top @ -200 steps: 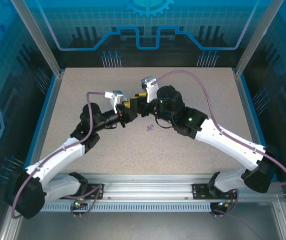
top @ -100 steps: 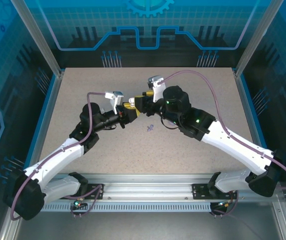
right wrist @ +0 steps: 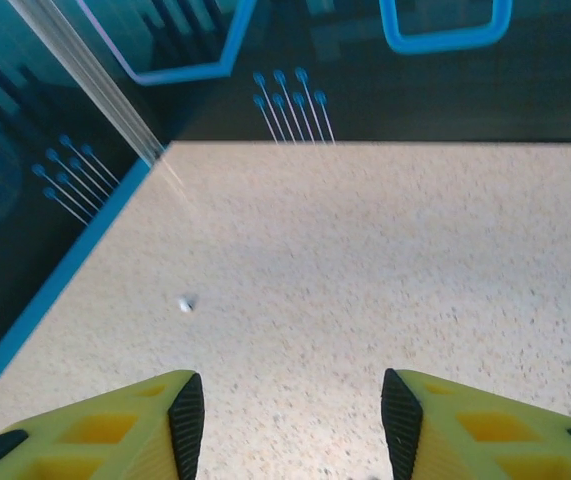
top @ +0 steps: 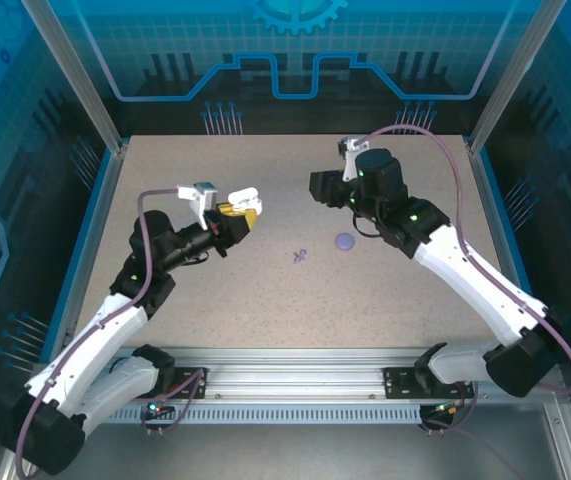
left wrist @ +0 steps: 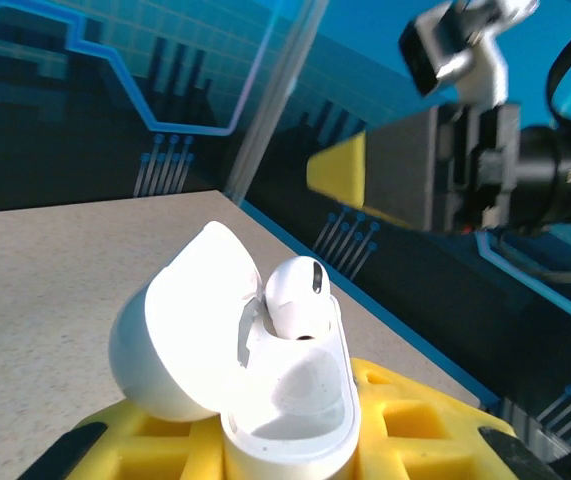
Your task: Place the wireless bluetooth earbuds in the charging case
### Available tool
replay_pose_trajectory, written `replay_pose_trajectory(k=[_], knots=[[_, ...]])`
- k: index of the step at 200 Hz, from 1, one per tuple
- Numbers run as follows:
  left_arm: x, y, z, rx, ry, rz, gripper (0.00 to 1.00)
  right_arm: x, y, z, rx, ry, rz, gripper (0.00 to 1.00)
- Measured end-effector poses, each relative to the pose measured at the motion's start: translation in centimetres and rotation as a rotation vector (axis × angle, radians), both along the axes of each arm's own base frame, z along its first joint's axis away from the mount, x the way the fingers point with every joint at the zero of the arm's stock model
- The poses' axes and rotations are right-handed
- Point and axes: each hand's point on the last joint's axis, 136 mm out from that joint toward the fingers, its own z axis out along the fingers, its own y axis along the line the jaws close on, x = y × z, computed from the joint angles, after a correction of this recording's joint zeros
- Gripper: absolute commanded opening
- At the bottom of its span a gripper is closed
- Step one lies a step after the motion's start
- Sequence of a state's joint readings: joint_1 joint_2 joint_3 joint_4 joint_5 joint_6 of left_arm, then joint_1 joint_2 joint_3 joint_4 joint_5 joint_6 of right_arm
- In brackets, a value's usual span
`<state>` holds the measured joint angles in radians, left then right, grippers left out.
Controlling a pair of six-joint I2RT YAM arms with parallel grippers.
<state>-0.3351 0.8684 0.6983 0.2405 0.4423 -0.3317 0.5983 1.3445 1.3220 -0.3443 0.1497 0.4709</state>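
Earbud (left wrist: 293, 297), white, stands stem-down in the far socket of the charging case (left wrist: 285, 410), whose lid (left wrist: 180, 330) is tipped back and open; the nearer socket looks empty. The left fingers (left wrist: 420, 425) are clamped on the case body and hold it up off the counter (top: 265, 310), left of centre. A second ago the two arms were nose to nose over the middle of the counter, with the right fingers at the mouth of the case. Now the right arm has pulled away to the back right and the left arm has drawn back leftward with the case. The right fingers (right wrist: 115, 425) have spread apart and carry nothing, with only bare counter between them. I read that as the first bud delivered and released, so the task is roughly half done. A small lavender piece (top: 300, 256) lies on the counter between the arms, near a flat purple disc (top: 345, 241) that the right arm had been covering. A tiny whitish speck (right wrist: 186, 303) also lies ahead of the right fingers, too small to identify. The likely next job is fetching the second bud and filling the empty socket.
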Motion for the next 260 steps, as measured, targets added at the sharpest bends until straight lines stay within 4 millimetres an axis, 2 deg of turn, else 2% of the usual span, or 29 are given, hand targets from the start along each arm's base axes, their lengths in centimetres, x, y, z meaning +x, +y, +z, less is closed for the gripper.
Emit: replay_pose_trajectory(k=[34, 61, 92, 119, 146, 169, 196, 260], knots=[[1.0, 2.9, -0.6, 0.008, 0.061, 0.093, 0.11, 2.3, 2.8, -6.9, -0.071, 0.159, 0.078, 0.54], [1.8, 4.7, -1.1, 0.003, 0.114, 0.156, 0.11, 4.1, 6.0, -11.1, -0.092, 0.255, 0.174, 0.54], [2.1, 6.8, -1.0, 0.004, 0.157, 0.225, 0.11, 6.8, 10.6, -13.8, -0.082, 0.305, 0.288, 0.54], [1.6, 8.5, 0.1, 0.002, 0.159, 0.278, 0.11, 8.9, 16.0, -15.9, -0.084, 0.309, 0.388, 0.53], [0.7, 9.1, 1.2, 0.005, 0.154, 0.296, 0.11, 9.6, 21.5, -18.0, -0.085, 0.312, 0.483, 0.5], [0.1, 9.1, 1.4, 0.009, 0.162, 0.296, 0.11, 9.4, 24.7, -19.9, -0.076, 0.326, 0.539, 0.49], [-0.2, 9.2, 0.9, 0.026, 0.18, 0.297, 0.11, 9.4, 26.7, -21.7, -0.046, 0.344, 0.571, 0.47], [-0.5, 9.3, 0.1, 0.04, 0.215, 0.299, 0.12, 10.0, 28.5, -25.9, 0.016, 0.392, 0.549, 0.46]])
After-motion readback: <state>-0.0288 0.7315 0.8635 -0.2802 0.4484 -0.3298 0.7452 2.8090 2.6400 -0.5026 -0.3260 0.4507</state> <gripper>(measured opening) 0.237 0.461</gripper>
